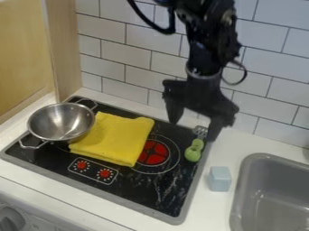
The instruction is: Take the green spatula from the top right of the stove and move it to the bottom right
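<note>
There is one stove (142, 189) with two small red dials (81, 165) and one red burner ring (154, 152) in sight. Counted besides: one metal pot (60, 122) with two handles (31, 145), one yellow cloth (113, 139), one green spatula (193, 152), one pale blue block (219, 179), one grey sink (274, 203) and one grey knob (9, 219).

"Losing sight of anything?"

"The arm (211, 43) is running out of view at the top, the sink (242, 180) at the right and bottom."

"And the yellow cloth (114, 137) is hiding part of the red burner (154, 154), while the pot (60, 122) is covering some of the stove (163, 189)."

"Is the pincer (193, 130) touching the green spatula (193, 152)?"

"I'm struggling to tell. The marks around the red dials (81, 165) are looking too tiny."
</note>
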You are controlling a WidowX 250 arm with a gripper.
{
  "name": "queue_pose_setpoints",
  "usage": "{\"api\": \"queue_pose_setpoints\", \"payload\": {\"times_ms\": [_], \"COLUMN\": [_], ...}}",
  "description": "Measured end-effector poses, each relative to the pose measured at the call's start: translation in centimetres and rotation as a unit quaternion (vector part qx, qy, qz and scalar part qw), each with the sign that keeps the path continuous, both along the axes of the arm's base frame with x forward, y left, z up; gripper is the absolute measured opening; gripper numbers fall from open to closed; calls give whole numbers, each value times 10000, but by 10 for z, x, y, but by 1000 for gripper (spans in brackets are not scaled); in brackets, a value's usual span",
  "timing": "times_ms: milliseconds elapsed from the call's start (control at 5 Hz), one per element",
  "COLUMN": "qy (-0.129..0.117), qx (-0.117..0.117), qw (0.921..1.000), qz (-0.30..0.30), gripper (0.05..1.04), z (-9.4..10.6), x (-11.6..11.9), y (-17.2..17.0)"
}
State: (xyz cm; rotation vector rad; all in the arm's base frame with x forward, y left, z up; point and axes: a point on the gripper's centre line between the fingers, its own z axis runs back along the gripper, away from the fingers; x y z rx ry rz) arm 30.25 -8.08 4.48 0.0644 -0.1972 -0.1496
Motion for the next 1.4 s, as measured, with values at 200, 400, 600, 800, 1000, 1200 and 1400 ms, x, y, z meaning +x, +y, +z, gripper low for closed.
{"api": "queue_pose_setpoints", "payload": {"times_ms": [200,400,600,800,1000,1200,1400], "qy": [117,318,523,644,658,632,624], "qx": [3,52,59,34,41,89,103], "qw": [9999,9994,9984,9978,9977,9977,9977], "qz": [82,117,185,178,172,225,242], "gripper": [999,999,999,999,938,628,402], "z": [-10,-21,-32,-42,-45,-45,-45], "x": [0,-4,-7,-4,2,4,6], "y": [2,3,3,0,-1,0,0]}}
